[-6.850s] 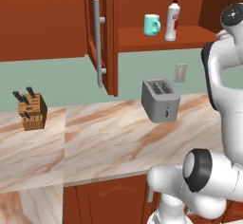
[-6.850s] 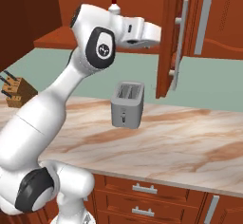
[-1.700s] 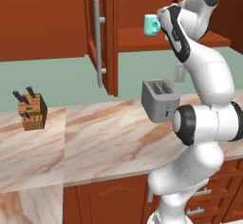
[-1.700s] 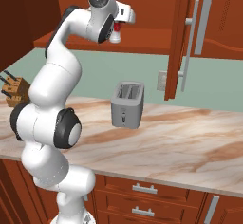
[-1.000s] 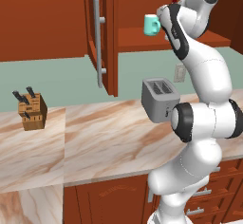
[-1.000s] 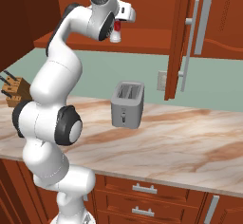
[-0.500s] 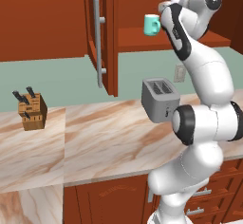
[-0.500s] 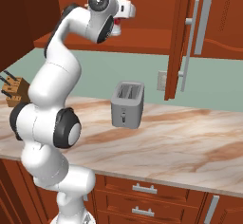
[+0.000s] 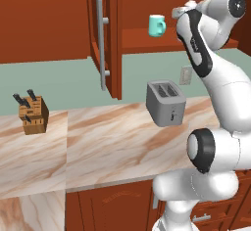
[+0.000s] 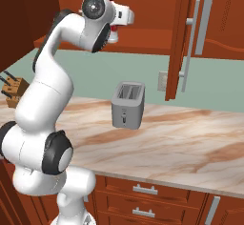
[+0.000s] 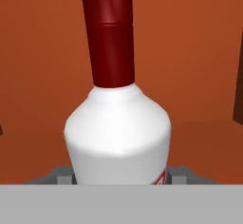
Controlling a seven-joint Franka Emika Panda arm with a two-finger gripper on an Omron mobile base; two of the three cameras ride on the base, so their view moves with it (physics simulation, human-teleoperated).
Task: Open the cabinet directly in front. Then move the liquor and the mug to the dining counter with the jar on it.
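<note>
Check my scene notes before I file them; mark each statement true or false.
1. The cabinet door stands open. True.
2. The mug sits on the marble counter. False: it stands on the cabinet shelf.
3. The liquor bottle has a red neck. True.
4. The toaster lies tipped on its side. False: it stands upright.
5. A knife block stands on the counter. True.

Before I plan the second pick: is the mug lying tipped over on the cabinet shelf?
No, the teal mug stands upright on the open cabinet's shelf.
</note>
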